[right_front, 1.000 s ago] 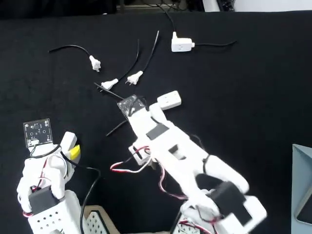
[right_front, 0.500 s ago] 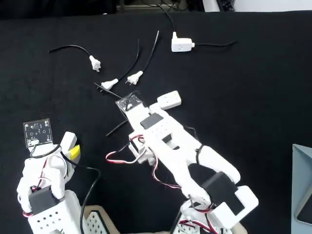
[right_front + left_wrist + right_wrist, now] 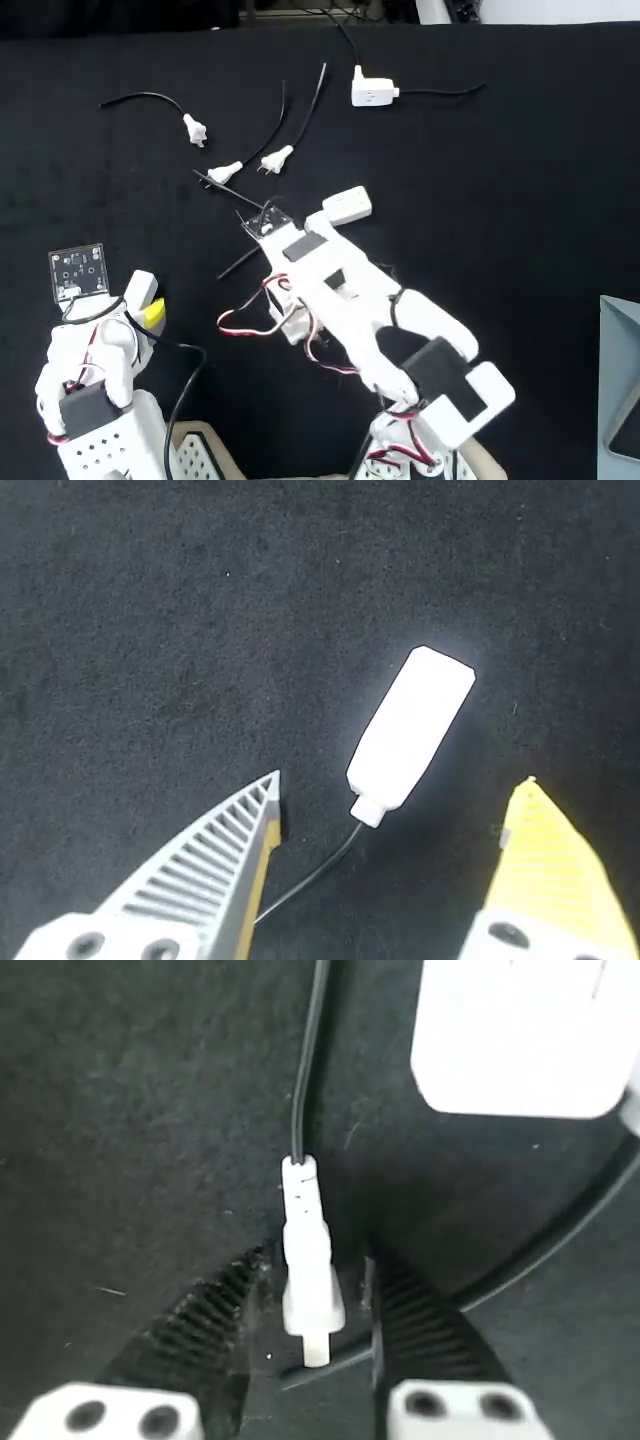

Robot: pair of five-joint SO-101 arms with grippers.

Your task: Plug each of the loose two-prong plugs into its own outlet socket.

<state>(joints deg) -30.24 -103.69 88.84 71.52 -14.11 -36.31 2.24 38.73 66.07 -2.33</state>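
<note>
Three loose white two-prong plugs (image 3: pixel 194 130), (image 3: pixel 226 172), (image 3: pixel 277 158) lie on the black cloth with their black cords. One white outlet socket (image 3: pixel 373 94) sits at the back and another (image 3: pixel 347 205) near the middle. My right gripper (image 3: pixel 262 222) is low beside that nearer socket (image 3: pixel 530 1035). Its black fingers (image 3: pixel 420 1310) straddle a further white plug (image 3: pixel 308 1260) with slim gaps on both sides, prongs toward the wrist. My left gripper (image 3: pixel 150 305) stays at the near left, open (image 3: pixel 400 783) above a white oblong piece (image 3: pixel 410 725) with a thin cord.
A small marker card (image 3: pixel 78 272) sits on the left arm's wrist. Loose black cords (image 3: pixel 240 262) cross the cloth around the right gripper. A grey box edge (image 3: pixel 620 380) shows at the far right. The right half of the cloth has free room.
The right arm has folded and drawn back a little, and its gripper has shifted slightly toward the near side beside the socket. The left arm has not moved.
</note>
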